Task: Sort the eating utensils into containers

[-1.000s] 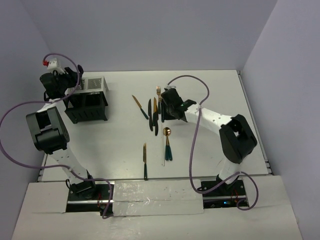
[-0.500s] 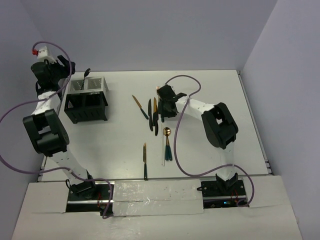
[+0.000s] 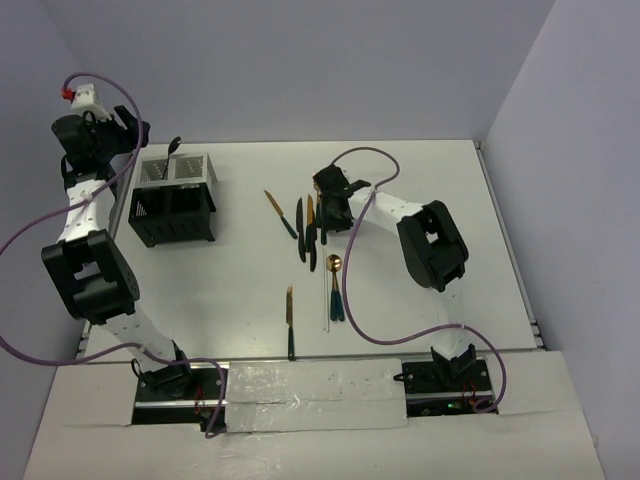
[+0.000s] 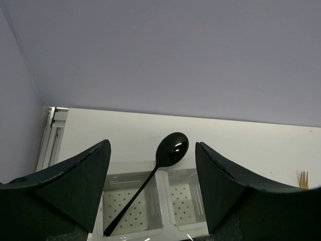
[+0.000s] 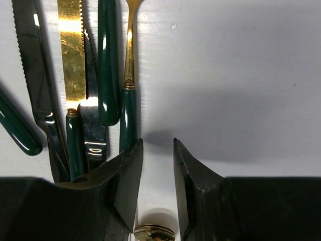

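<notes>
"Where has the right gripper (image 5: pixel 156 145) got to?"

"It's down on the bench (image 5: pixel 241 60), in the cutlery cluster (image 3: pixel 310 228) well to the right of the caddy (image 3: pixel 172 228). The jaws are a little apart with only bare bench between them. The green-handled fork (image 5: pixel 128 113) lies just outside one finger."

"So it's holding nothing?"

"Nothing I can see. I'd shift it sideways toward the caddy until that handle sits between the fingers, then close on it alone. The next green handle (image 5: pixel 108 65) lies right beside the fork and could get pinched too."

"And what's in the caddy?"

"One black spoon (image 4: pixel 172 149), leaning bowl up in a perforated compartment on the far side. The compartment beside it shows only its holed floor, and I can't see into the dark near ones. The left gripper (image 4: pixel 152 144) hangs above the caddy with its jaws wide and nothing in them."
</notes>
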`<state>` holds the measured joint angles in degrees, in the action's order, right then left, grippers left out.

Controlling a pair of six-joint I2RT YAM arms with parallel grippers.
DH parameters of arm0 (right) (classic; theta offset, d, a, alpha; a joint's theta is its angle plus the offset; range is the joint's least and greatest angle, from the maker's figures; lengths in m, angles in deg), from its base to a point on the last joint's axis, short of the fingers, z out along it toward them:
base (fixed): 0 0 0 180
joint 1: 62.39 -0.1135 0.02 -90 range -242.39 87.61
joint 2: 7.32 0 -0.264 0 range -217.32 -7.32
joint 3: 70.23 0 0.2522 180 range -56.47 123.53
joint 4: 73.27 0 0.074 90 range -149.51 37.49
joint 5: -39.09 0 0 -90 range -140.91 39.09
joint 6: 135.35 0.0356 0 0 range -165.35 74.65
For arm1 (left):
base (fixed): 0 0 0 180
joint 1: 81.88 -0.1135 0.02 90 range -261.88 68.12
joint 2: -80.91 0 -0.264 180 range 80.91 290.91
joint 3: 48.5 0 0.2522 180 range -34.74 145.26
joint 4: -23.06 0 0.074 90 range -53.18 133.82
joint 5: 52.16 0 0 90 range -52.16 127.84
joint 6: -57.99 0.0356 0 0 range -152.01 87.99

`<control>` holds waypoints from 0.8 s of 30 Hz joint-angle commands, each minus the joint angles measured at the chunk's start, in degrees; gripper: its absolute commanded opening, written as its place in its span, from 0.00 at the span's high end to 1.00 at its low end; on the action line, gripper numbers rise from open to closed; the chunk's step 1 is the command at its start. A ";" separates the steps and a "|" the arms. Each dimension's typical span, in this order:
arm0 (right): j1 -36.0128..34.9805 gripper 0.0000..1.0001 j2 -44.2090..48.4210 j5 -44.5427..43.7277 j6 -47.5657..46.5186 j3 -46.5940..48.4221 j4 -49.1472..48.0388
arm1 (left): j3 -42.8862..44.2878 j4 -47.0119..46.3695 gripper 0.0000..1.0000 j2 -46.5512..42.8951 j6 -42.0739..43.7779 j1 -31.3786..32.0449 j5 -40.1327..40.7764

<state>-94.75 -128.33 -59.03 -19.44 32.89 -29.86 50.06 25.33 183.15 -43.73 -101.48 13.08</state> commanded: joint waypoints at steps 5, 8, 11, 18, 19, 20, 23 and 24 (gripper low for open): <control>-0.42 0.62 4.38 0.21 0.02 3.98 -0.73 | 2.39 1.64 0.23 -2.57 0.39 0.08 -1.79; -0.51 0.62 2.89 1.44 -0.25 4.77 -0.56 | 2.13 1.91 0.23 -2.74 0.56 0.35 -1.44; -0.42 0.62 1.22 1.70 -0.51 5.30 0.15 | 1.87 2.17 0.23 -3.01 1.00 0.43 -1.00; -0.51 0.61 -1.15 2.58 -0.95 6.35 -0.12 | 1.78 2.17 0.23 -2.65 0.83 0.61 -0.47; -0.51 0.61 -1.51 2.23 -1.04 6.61 0.23 | 1.69 2.08 0.23 -2.57 0.57 0.61 -0.47; -0.51 0.61 -1.86 2.06 -1.21 7.05 0.49 | 1.60 1.99 0.23 -2.65 0.56 0.61 -0.47; -0.51 0.62 -3.00 0.83 -1.39 7.23 1.55 | 1.69 1.99 0.23 -2.66 0.56 0.61 -0.38; -0.51 0.62 -3.52 0.48 -1.56 7.23 2.07 | 1.78 1.99 0.23 -2.66 0.65 0.70 -0.21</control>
<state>-94.88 -130.53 -57.06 -19.99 37.83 -29.52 50.06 27.67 183.15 -43.34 -101.08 12.54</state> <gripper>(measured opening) 0.386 0.770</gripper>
